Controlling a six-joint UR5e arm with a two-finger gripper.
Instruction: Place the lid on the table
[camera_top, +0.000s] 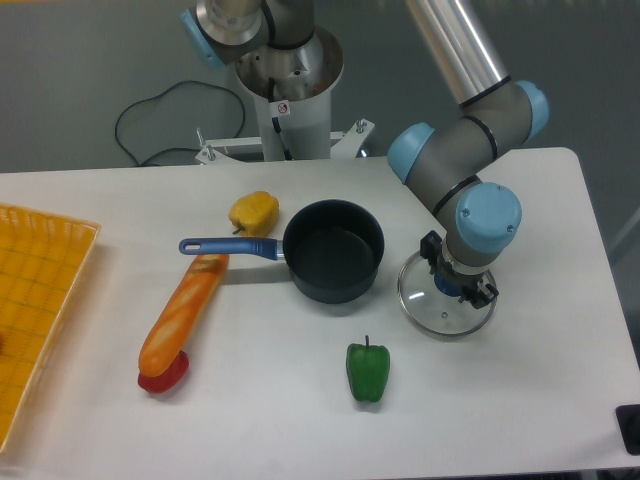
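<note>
We see the glass lid (445, 305) low over or on the white table (560, 400), just right of the dark saucepan (333, 250); the gripper (457, 284) sits over its knob, but we cannot tell how the fingers stand. A green pepper (368, 371) lies near in front. Farther left are a yellow pepper (253, 212), a baguette (185, 312) and an orange mesh tray (35, 310).

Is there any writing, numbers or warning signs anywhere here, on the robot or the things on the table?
No words or numbers can be read.
Small round red-ringed sign on the robot's white base column: a prohibition symbol, too small to make out.
The saucepan, lid and toy foods show no labels.
</note>
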